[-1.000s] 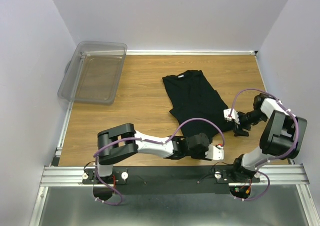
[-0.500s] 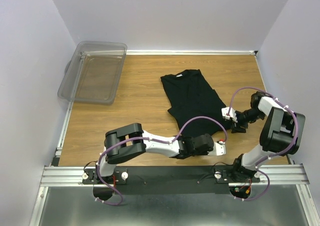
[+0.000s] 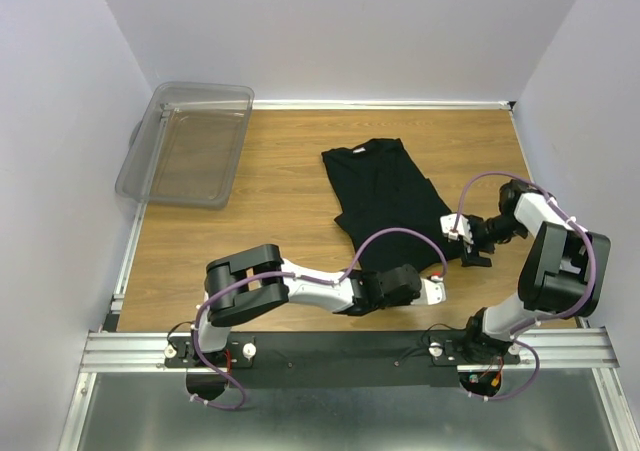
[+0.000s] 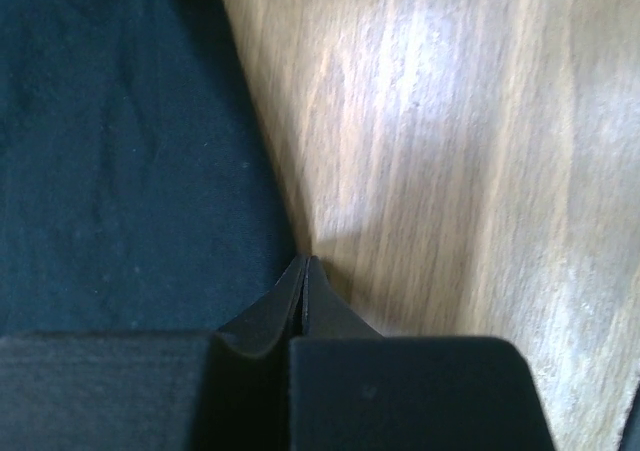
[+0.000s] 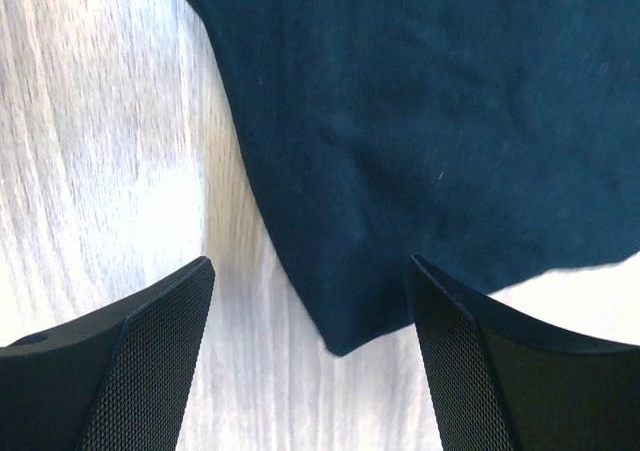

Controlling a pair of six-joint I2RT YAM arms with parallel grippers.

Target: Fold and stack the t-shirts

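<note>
The left pincer (image 4: 304, 267) closed at black t-shirt (image 4: 120, 151) edge; wooden table (image 4: 450, 171) beside.

1 blk t-shirt (image 3: 385, 196), 1 clear bin (image 3: 190, 156), 1 table (image 3: 280, 221), 2 hands (L hand (image 4: 305, 271), R hand (image 5: 310, 271))

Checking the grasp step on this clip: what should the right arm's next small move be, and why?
Probably close the right gripper: its jaws stand open with a corner of the black t-shirt lying between them, while the left gripper is shut at the shirt's edge.
</note>
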